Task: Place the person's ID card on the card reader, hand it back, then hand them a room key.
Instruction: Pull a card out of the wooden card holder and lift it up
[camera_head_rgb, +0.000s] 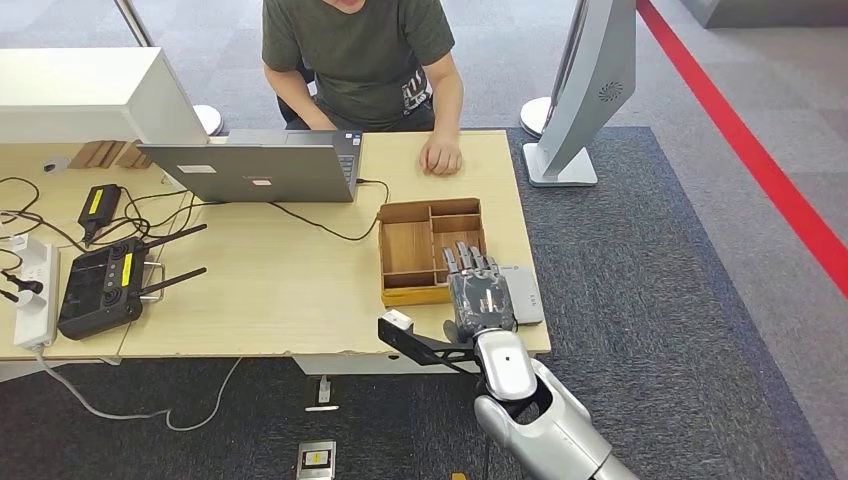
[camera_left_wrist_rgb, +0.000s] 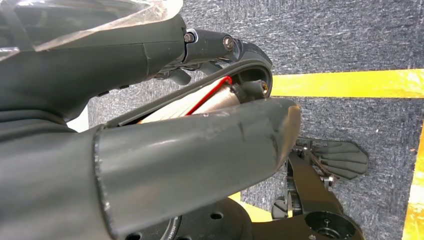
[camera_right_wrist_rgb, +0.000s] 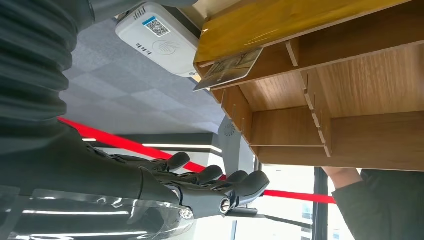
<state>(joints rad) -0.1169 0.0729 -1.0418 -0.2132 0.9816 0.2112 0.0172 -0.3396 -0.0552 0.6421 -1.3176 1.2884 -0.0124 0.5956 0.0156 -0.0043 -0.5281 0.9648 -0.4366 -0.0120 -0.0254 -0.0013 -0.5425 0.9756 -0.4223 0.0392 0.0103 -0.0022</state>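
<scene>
The desk (camera_head_rgb: 270, 290) carries a wooden tray (camera_head_rgb: 408, 250) of open compartments near its right end. At the far edge a person sits, one hand (camera_head_rgb: 441, 155) resting on the desk just beyond the tray. The right robot hand (camera_head_rgb: 477, 290) hovers over the tray's near right corner, fingers straight and apart, released and holding nothing. Just right of it lies the white card reader (camera_head_rgb: 525, 293). A card (camera_right_wrist_rgb: 230, 68) lies in the tray's compartment nearest the reader, apart from the fingers. The left robot hand (camera_left_wrist_rgb: 165, 125) hangs by the floor; it is open.
</scene>
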